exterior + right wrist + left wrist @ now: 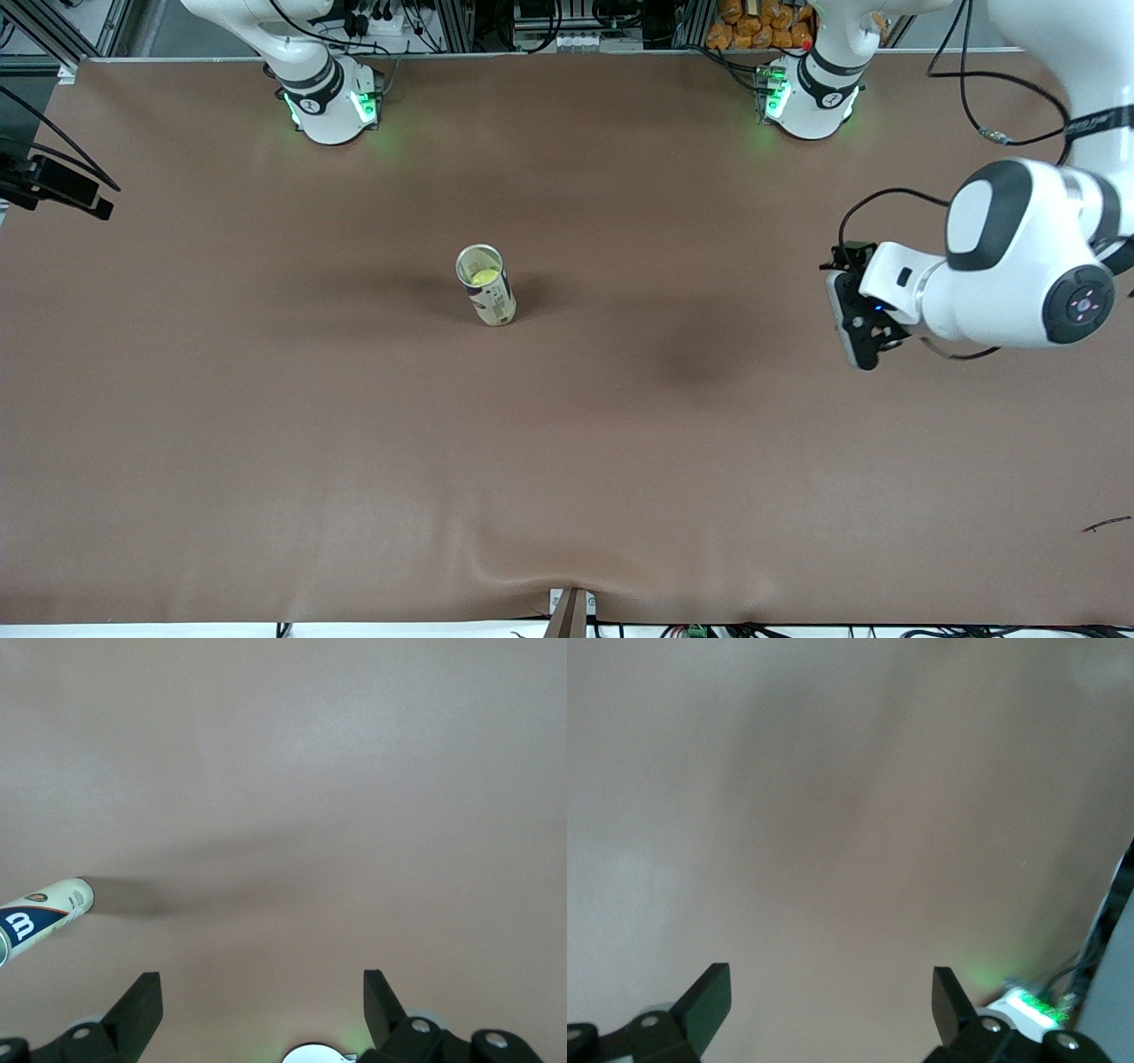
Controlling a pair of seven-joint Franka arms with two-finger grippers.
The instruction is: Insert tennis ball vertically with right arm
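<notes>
Two arms on my screens, and both sets of fingers stand wide apart with nothing between them. On the front view I see the can [486, 297] upright near the middle of the brown table [266, 443], its mouth open, and the yellow-green ball [483, 276] sits inside it, down below the rim. My left gripper [858, 321] hangs over bare table toward the left arm's end, well apart from the can; its wrist view shows only brown cloth between the dark fingertips [709, 997]. My right gripper [263, 1005] is at the left edge of the front view; its wrist view catches the can at the frame's edge, well apart from its fingers.
</notes>
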